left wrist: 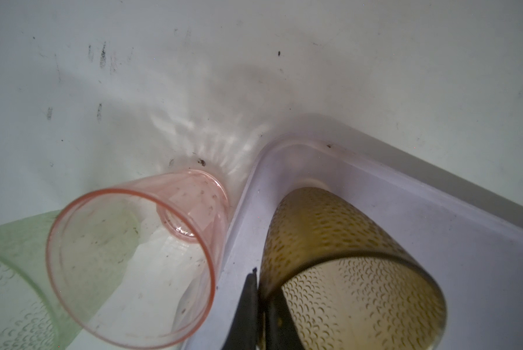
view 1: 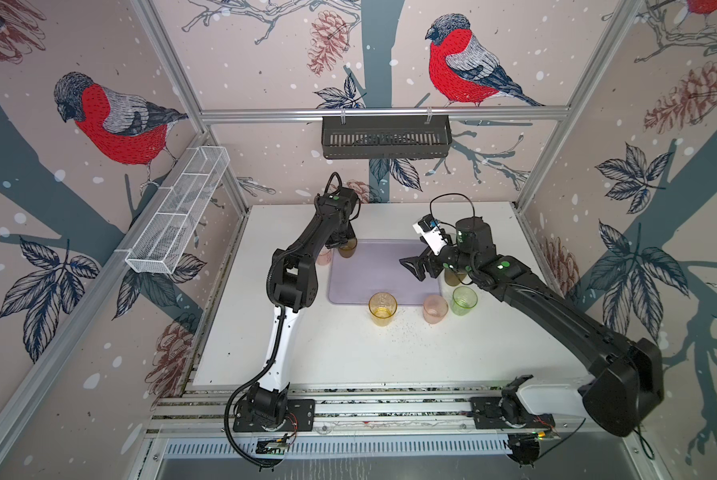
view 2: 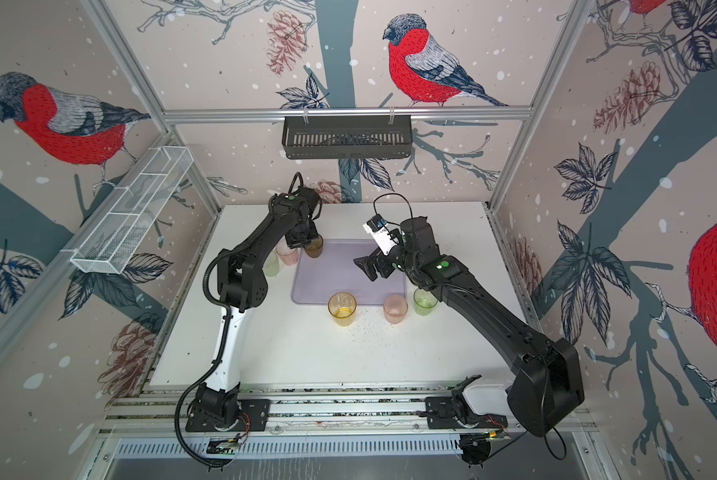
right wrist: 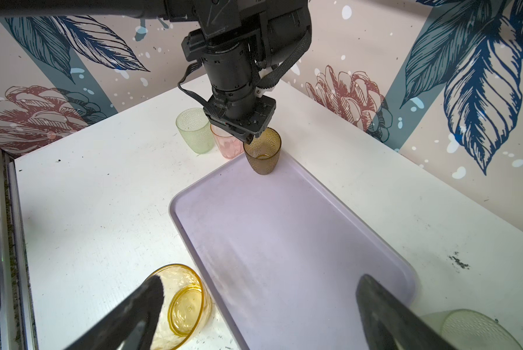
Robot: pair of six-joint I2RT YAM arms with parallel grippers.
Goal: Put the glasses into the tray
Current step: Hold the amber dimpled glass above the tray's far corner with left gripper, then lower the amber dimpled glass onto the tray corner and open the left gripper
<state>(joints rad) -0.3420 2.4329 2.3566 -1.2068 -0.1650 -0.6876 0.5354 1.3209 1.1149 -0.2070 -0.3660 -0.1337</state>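
Observation:
The lilac tray (view 1: 385,286) (right wrist: 284,242) lies mid-table. My left gripper (left wrist: 260,285) (right wrist: 249,138) is shut on the rim of the brown glass (left wrist: 345,272) (view 1: 347,248), which stands upright in the tray's far left corner. Just outside that corner stand a pink glass (left wrist: 133,257) (view 2: 287,253) and a pale green glass (view 2: 271,264) (right wrist: 193,131). My right gripper (view 1: 410,266) (right wrist: 260,288) hovers open and empty over the tray's right part. Along the near edge stand a yellow glass (view 1: 383,308), another pink glass (view 1: 434,309) and a bright green glass (view 1: 464,300).
An amber glass (view 1: 452,277) is partly hidden behind my right wrist beside the tray's right edge. A black slotted basket (view 1: 385,137) hangs on the back wall and a white mesh basket (view 1: 178,212) on the left wall. Dark specks dot the table (view 1: 390,353).

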